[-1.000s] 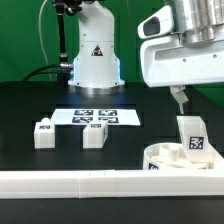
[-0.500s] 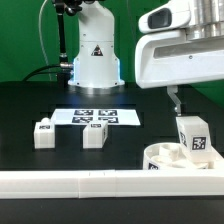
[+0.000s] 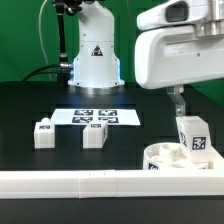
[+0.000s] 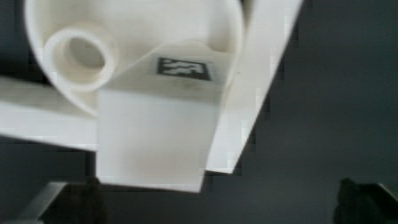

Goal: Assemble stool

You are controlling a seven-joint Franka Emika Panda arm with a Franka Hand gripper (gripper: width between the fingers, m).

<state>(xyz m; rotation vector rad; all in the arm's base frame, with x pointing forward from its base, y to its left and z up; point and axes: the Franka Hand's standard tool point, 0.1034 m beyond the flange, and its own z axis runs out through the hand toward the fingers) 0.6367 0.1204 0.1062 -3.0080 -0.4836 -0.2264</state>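
The round white seat (image 3: 162, 158) lies at the exterior view's right, against the rail. One tagged leg (image 3: 191, 135) stands upright in it. Two more legs (image 3: 43, 133) (image 3: 94, 133) stand on the black table at the left. My gripper (image 3: 179, 101) hangs just above and behind the upright leg, not touching it. In the wrist view the gripper (image 4: 217, 205) is open and empty, its dark fingertips (image 4: 68, 200) far apart. Below it are the leg (image 4: 160, 135) with its tag and the seat (image 4: 80, 55) with a round hole.
The marker board (image 3: 95, 116) lies flat mid-table behind the two loose legs. The long white L-shaped rail (image 3: 90, 181) runs along the front edge. The robot's white base (image 3: 92, 55) stands at the back.
The arm has shifted a little to the exterior view's left. The upright leg stays standing in the seat. The two loose legs have not moved.
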